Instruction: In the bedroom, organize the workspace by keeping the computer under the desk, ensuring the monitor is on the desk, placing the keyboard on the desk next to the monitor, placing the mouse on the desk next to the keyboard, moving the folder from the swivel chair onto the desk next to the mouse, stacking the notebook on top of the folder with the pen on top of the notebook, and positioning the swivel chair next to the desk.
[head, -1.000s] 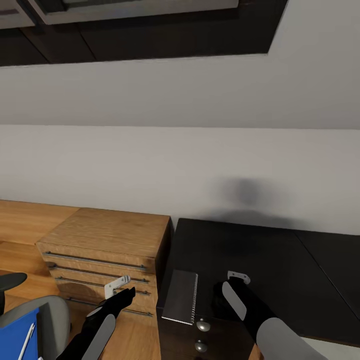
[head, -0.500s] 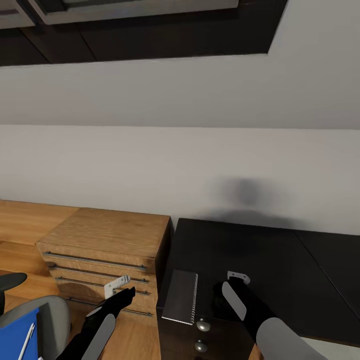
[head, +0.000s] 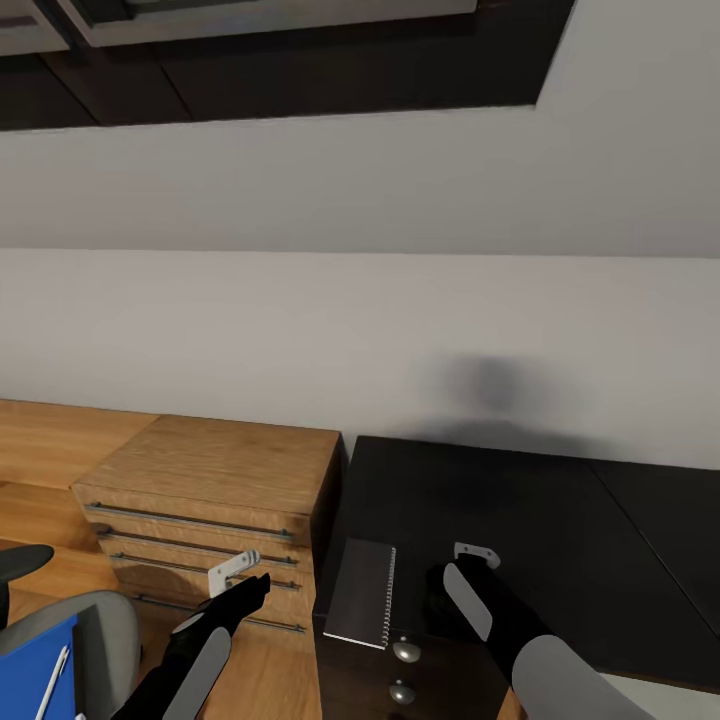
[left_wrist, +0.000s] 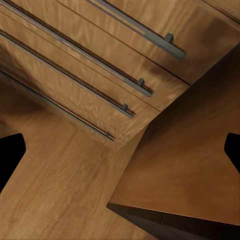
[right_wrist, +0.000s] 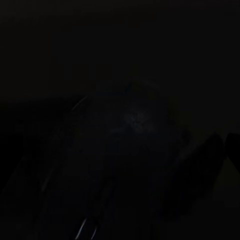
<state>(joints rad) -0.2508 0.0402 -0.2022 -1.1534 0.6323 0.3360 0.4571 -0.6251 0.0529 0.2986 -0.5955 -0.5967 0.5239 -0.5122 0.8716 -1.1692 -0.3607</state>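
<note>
**A:** What does the head view show?

**B:** A glossy black desk (head: 520, 520) sits at the right against a pale wall. The dark-grey notebook (head: 362, 592) lies flat on its near left corner, spiral edge to the right, just above the round drawer knobs (head: 405, 651). The right gripper (head: 470, 560) hovers over the desk just right of the notebook, apart from it. I cannot tell how wide its fingers stand.

**A:** And to the left?

**B:** A light wooden drawer chest (head: 215, 500) stands beside the desk. The left gripper (head: 238, 572) hangs in front of its drawers, holding nothing. At the near left corner, the swivel chair (head: 110, 625) carries the blue folder (head: 40, 670), with the white pen (head: 52, 682) lying on top.

**A:** The left wrist view?

**B:** It looks at the chest's drawer fronts and bar handles (left_wrist: 135, 82) over a wooden floor (left_wrist: 55, 190). The two dark fingertips (left_wrist: 10, 155) sit at opposite edges, spread wide, nothing between them.

**A:** The right wrist view?

**B:** Nearly black. Only faint dark shapes are visible, too dim to identify.
</note>
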